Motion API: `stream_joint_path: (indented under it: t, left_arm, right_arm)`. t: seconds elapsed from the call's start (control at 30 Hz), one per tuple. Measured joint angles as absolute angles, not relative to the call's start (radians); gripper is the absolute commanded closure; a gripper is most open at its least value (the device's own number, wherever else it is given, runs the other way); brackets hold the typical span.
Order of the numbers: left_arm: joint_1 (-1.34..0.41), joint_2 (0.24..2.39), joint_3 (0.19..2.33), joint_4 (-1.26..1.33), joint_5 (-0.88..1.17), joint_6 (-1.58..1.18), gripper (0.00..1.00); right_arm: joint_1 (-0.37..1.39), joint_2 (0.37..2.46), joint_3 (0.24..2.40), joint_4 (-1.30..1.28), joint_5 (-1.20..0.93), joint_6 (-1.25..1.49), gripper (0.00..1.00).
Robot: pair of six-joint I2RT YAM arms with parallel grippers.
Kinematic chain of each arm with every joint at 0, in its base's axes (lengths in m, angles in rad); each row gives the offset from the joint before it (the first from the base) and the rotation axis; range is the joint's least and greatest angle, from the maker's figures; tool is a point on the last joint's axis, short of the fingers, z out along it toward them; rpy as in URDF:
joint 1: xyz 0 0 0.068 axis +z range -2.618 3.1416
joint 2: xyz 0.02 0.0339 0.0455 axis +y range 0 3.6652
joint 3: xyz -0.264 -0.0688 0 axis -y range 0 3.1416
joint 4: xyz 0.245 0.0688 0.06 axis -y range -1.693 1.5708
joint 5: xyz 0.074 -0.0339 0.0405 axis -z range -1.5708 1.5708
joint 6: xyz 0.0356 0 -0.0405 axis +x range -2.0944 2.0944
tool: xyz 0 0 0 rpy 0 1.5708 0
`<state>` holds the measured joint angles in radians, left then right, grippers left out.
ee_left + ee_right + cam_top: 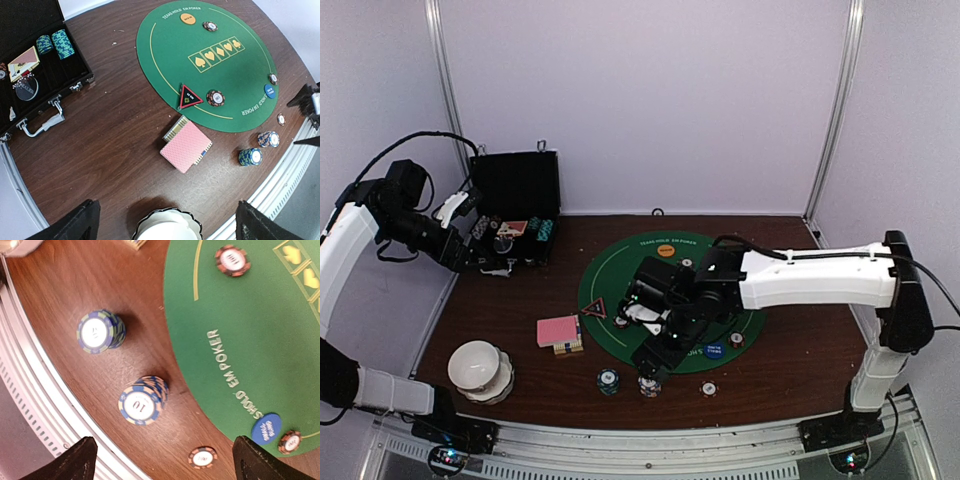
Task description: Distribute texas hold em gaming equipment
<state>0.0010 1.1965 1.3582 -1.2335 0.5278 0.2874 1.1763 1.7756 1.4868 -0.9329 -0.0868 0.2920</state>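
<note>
Surface: dark wood table (800,350), plain pale walls behind, and a round green mat (620,262) set mid-table.

Right gripper (164,440): fingers spread wide, nothing between them. It hangs low over the near edge of the table. Just ahead of the fingers, a blue-and-cream chip stack (140,402) marked 10 stands free on the wood, just off the mat's rim.

Going outward, a second, blue-green stack (97,332) stands near it on the wood. A single chip (202,457) lies on the other side. The blue button (265,427) sits on the mat's border, and a red-dark chip (231,260) lies further in.

Left gripper (167,210): also wide open and empty, up high by the black case (45,90), which has teal chips (56,44) in it.

The pink-backed cards (186,146) lie on the wood just outside the mat. The triangle marker (190,96) is at the mat's edge, and the orange button (188,19) is on its far side. A white bowl (167,227) is below the left wrist.

My read is that the 10 stack is to be picked up. The stack looks slightly sheared, though that may be the camera angle. To do this step well, I lower onto the 10 stack with the fingers fully apart, then close them on it. I don't swing sideways near the stacks, since a brush would topple them.
</note>
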Motion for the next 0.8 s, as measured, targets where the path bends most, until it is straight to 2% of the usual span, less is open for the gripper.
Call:
stream_joint_path:
  t: [0.23,0.8]
  left_arm:
    - [0.001,1.196,1.358,-1.234,0.528,0.287,0.03]
    - [0.001,1.196,1.369,-1.236,0.528,0.288,0.02]
  right_arm:
    - [1.211,1.903,1.504,-0.946,-0.116,0.26,0.06]
    - [1.216,2.001,1.567,-0.946,-0.134,0.215,0.22]
